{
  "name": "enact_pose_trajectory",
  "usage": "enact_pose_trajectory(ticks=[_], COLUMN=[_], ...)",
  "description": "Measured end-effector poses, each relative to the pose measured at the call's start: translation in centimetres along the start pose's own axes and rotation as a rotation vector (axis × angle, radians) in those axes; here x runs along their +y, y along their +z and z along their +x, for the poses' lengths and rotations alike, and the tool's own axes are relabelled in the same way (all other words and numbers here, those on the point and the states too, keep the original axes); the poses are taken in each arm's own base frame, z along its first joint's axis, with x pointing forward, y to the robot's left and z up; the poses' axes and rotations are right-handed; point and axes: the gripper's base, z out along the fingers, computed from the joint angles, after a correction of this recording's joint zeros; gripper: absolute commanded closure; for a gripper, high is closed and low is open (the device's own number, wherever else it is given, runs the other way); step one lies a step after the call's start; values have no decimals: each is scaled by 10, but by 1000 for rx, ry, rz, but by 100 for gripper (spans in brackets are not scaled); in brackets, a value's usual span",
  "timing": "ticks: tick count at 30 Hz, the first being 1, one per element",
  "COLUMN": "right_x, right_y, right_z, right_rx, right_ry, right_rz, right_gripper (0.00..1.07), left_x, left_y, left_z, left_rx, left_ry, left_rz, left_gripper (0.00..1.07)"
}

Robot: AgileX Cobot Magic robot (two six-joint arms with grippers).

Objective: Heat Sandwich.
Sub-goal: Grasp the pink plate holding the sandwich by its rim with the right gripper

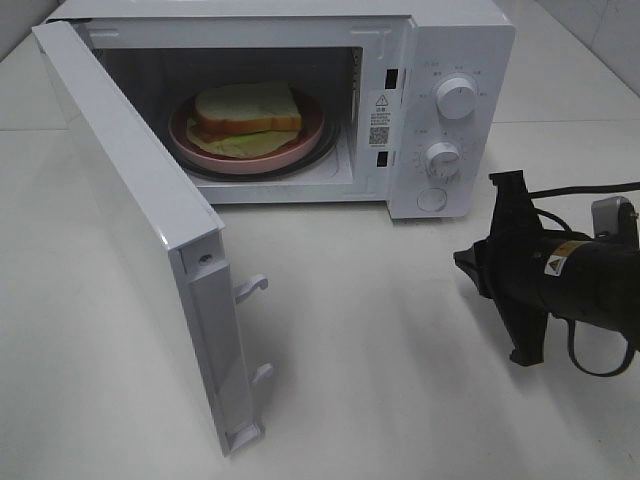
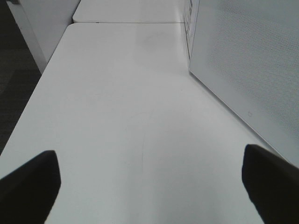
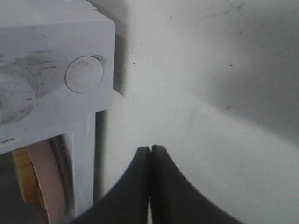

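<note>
Inside microwave: sandwich, far from closed right end effector; left end effector spread.

Looks like a robot lab rather than a real kitchen: lone microwave on a bare white table, black robot arm, dark floor.

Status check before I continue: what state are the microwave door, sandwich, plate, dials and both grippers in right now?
Microwave door: swung wide open.
Sandwich: lying flat on the plate, inside the microwave.
Pink plate: in the cavity, under the sandwich.
Dials: settings too small to read.
Left gripper: open, empty, over the table.
Right gripper: shut, empty, outside near the control panel.
</note>
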Motion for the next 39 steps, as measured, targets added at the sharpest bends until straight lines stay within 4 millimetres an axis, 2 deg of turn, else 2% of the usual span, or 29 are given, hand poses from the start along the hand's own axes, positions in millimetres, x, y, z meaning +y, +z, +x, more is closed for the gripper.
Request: enact_pose_trajectory(ticks=[10, 15, 27, 34, 35, 39], right_x=[15, 15, 12, 44, 44, 58], right_y=[-39, -53, -73, -80, -80, -87], right_z=[2, 3, 6, 11, 11, 12], right_rx=[49, 81, 176, 278, 278, 352], right_ry=[-207, -321, -583, -910, -910, -1097], right_rz=[46, 105, 243, 340, 340, 389], right_gripper=[101, 100, 99, 99, 99, 99], left_x=[0, 0, 0, 0, 0, 0], left_y=[0, 0, 0, 0, 0, 0], left_z=[0, 0, 0, 0, 0, 0], left_rx=[0, 0, 0, 0, 0, 0], left_ry=[0, 0, 0, 0, 0, 0], left_rz=[0, 0, 0, 0, 0, 0], left_gripper=[5, 5, 5, 5, 5, 5])
